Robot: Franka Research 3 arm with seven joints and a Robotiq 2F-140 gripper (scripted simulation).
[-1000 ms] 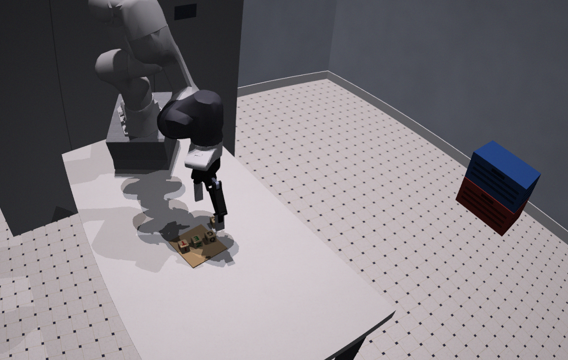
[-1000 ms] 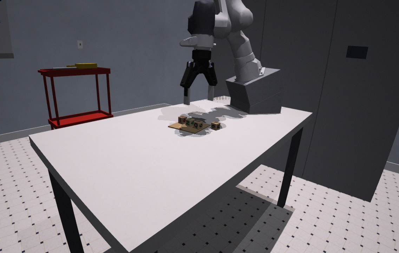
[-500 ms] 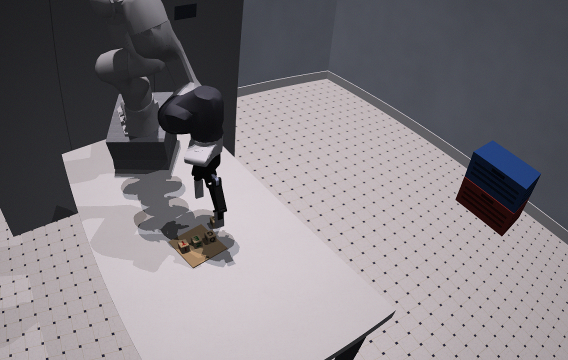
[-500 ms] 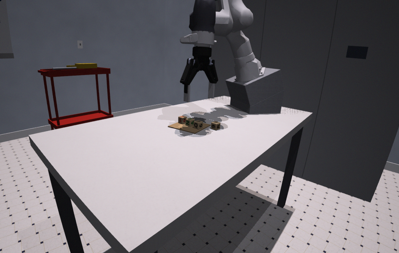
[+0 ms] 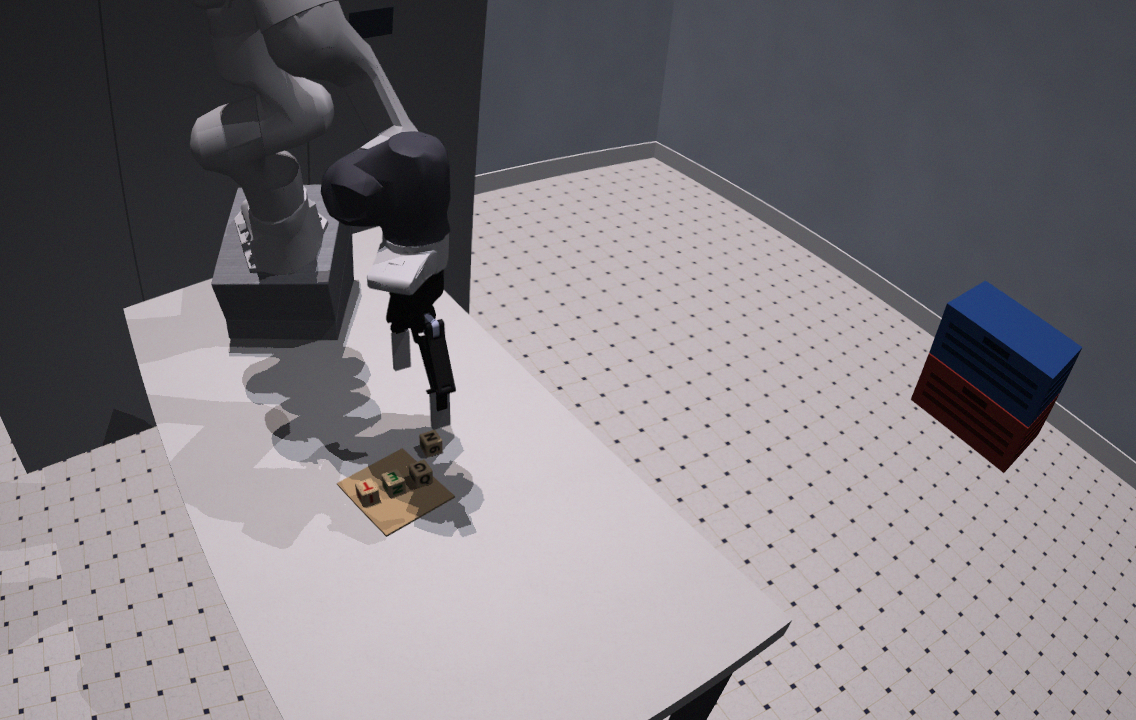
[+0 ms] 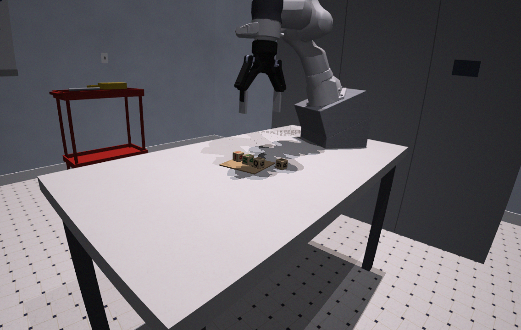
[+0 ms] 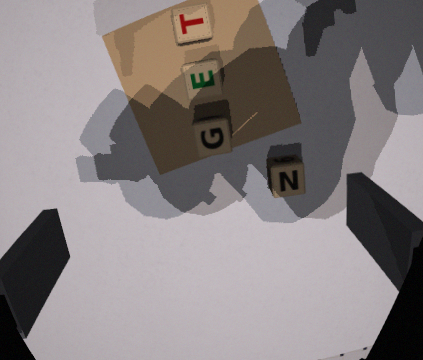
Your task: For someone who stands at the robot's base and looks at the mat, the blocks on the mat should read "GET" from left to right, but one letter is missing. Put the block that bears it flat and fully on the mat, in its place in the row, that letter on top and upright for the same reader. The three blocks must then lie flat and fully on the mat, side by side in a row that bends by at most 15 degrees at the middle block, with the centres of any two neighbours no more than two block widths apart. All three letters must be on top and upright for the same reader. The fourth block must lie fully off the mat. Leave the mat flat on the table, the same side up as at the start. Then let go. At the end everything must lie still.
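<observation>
The G block (image 5: 420, 472) (image 6: 258, 162) (image 7: 212, 137), E block (image 5: 393, 483) (image 6: 247, 159) (image 7: 202, 79) and T block (image 5: 366, 490) (image 6: 237, 156) (image 7: 192, 24) stand flat on the tan mat (image 5: 388, 519) (image 6: 228, 165) (image 7: 146, 50). They form a nearly straight row with small gaps, reading GET upright from the base side. The G block is close to the mat's edge; it looks on the mat. The N block (image 5: 430, 443) (image 6: 281, 163) (image 7: 288, 179) lies off the mat on the table. My gripper (image 5: 420, 389) (image 6: 260, 107) (image 7: 203, 218) is wide open and empty, well above the table, touching no block.
The white table (image 5: 509, 582) (image 6: 172, 213) (image 7: 196, 300) carries the mat and the robot's grey base (image 5: 281, 304) (image 6: 336, 123). A red cart (image 6: 102, 94) and stacked blue and red crates (image 5: 993, 376) stand away from the table.
</observation>
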